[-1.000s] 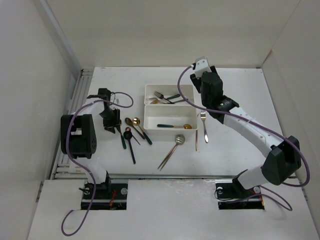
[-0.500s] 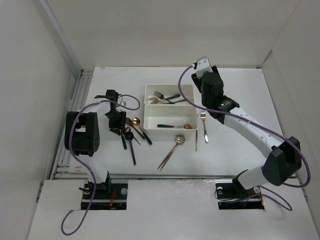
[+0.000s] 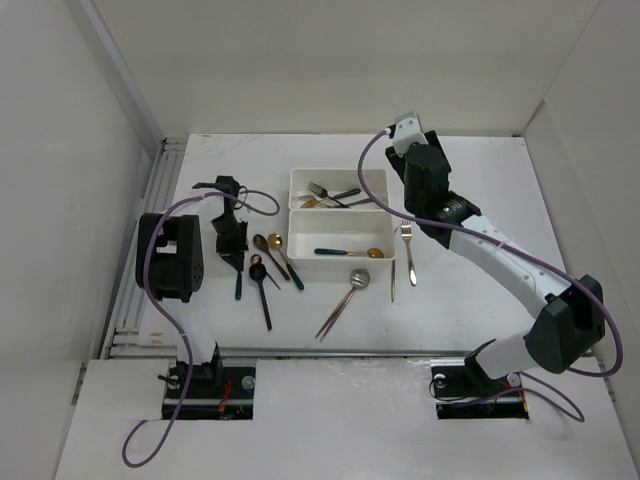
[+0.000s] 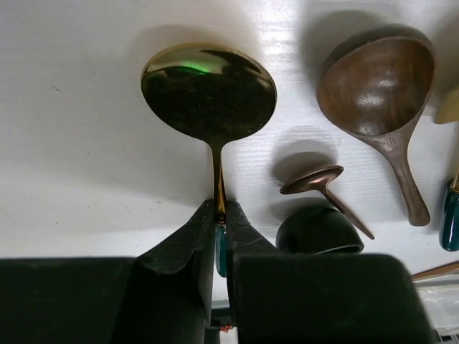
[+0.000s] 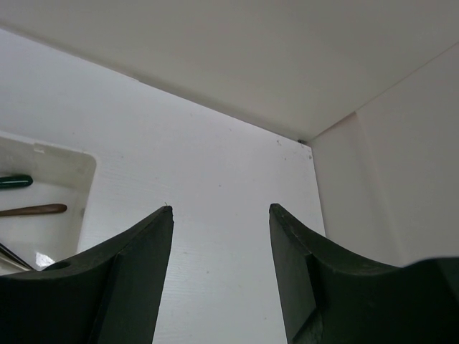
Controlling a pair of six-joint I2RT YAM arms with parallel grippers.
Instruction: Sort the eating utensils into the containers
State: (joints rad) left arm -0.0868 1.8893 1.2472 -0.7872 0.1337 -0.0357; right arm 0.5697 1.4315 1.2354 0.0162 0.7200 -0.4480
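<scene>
Eating utensils (image 3: 256, 270) part sorted: several lie loose on the table (image 3: 480, 170) to the left, near side and right of the two white trays. The far tray (image 3: 296, 180) holds forks (image 3: 320, 190); the near tray (image 3: 293, 240) holds one green-handled spoon (image 3: 345, 252). Step in hand, as I judge it: the left gripper (image 4: 220, 215) is picking a gold spoon (image 4: 208, 93) out of the left-hand cluster, to go into the near tray with the other spoon. Left jaws are closed to a narrow slit, pinching the spoon's thin neck just where it meets the green handle. The bowl points away from the wrist, and in the top view the handle pokes out on the near side. The bowl throws an offset shadow, so it is probably just clear of the table; cannot confirm. To do it well: the grip sits near the spoon's middle, but it may still swing or twist in the jaws. Lift straight and slowly, clearing the brown spoon (image 4: 376, 86), small copper spoon (image 4: 319, 179) and black spoon (image 4: 315, 233) just beside it. Carry right over the tray rim and lay the spoon lengthwise before letting go. The right gripper (image 5: 221, 209) hangs above the table by the right end of the far tray, jaws wide apart, holding and touching nothing.
</scene>
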